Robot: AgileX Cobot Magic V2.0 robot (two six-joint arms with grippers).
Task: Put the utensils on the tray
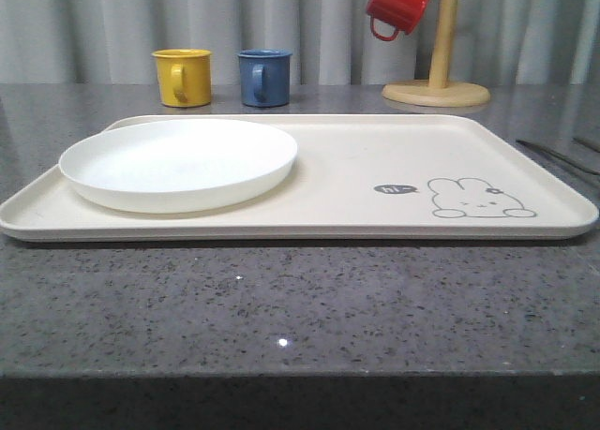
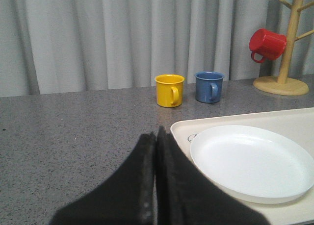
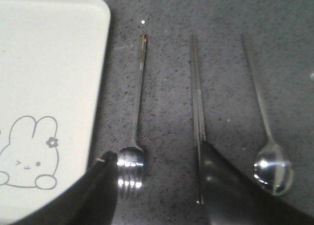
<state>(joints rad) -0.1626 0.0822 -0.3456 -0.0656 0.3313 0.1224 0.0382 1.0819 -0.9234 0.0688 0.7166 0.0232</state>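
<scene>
On a grey speckled counter, the white plate [image 1: 178, 163] already sits on the cream rabbit tray [image 1: 375, 215]; fork [image 3: 133, 137], chopsticks [image 3: 196, 102] and spoon [image 3: 267, 137] remain outside it; the right gripper [image 3: 157, 186] hangs spread over the fork head; the left gripper [image 2: 156, 186] is held closed above the counter beside the tray.

A grey speckled stone table [image 1: 281, 299] fills the foreground, small glints of light on its surface. Behind it hangs a pale grey curtain [image 2: 122, 34] in vertical folds, evenly lit, closing off the room beyond.
</scene>
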